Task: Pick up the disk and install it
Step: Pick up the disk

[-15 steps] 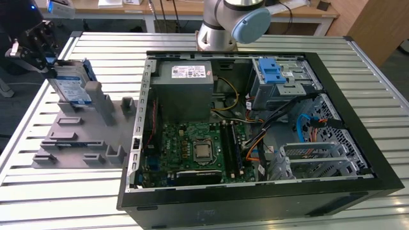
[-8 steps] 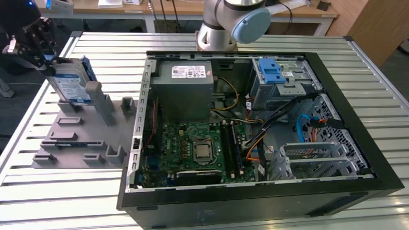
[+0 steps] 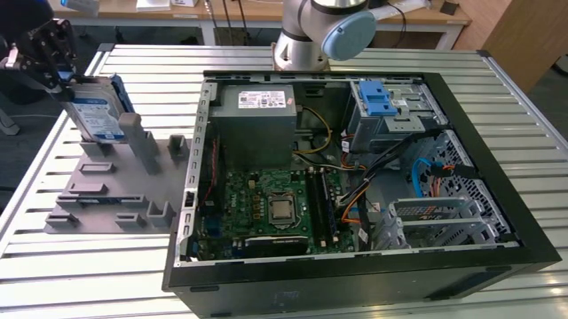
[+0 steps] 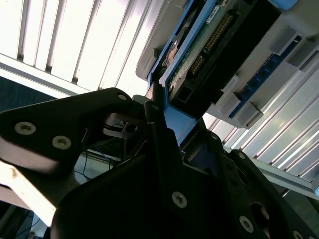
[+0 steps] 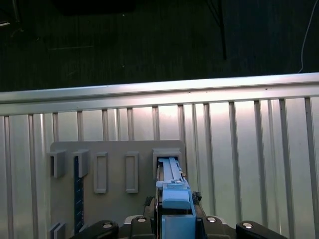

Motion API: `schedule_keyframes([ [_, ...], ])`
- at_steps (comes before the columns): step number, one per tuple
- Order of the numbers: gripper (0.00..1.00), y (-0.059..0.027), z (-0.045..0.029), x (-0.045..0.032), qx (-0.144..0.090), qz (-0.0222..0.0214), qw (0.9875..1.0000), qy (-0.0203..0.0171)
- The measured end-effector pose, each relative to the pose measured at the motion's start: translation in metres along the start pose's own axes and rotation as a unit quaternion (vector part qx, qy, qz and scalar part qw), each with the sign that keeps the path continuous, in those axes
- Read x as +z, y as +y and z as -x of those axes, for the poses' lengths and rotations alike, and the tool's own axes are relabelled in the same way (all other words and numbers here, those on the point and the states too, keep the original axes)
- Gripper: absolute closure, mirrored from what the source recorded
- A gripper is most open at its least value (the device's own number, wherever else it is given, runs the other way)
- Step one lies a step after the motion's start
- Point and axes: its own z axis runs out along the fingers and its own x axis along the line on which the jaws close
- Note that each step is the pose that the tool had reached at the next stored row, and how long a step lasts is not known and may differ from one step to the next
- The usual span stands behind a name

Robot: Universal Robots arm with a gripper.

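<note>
The disk (image 3: 96, 113), silver with a blue-and-white label and a blue plastic bracket, stands on edge and slightly tilted in a far slot of the grey plastic tray (image 3: 106, 199), at the exterior view's left. My gripper (image 3: 64, 86) comes in from above and is shut on the disk's upper end. In the first wrist view the disk's blue bracket (image 5: 174, 191) runs out from between my fingers toward a tray (image 5: 114, 154) slot. In the second wrist view a black finger (image 4: 155, 117) presses against the disk's bracket edge (image 4: 172, 55).
An open black computer case (image 3: 497, 219) lies beside the tray at the exterior view's right, with a motherboard (image 3: 266, 206), a grey power supply (image 3: 262, 126) and a drive cage with a blue latch (image 3: 384, 103). The arm's base (image 3: 302, 40) stands behind it. Everything rests on a slatted metal table (image 3: 89, 279).
</note>
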Motion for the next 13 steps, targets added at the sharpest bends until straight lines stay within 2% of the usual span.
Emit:
schedule_keyframes([
  [13,0.64,0.0001,0.0000,-0.0121,0.000,0.0000,1.0000,0.0000],
])
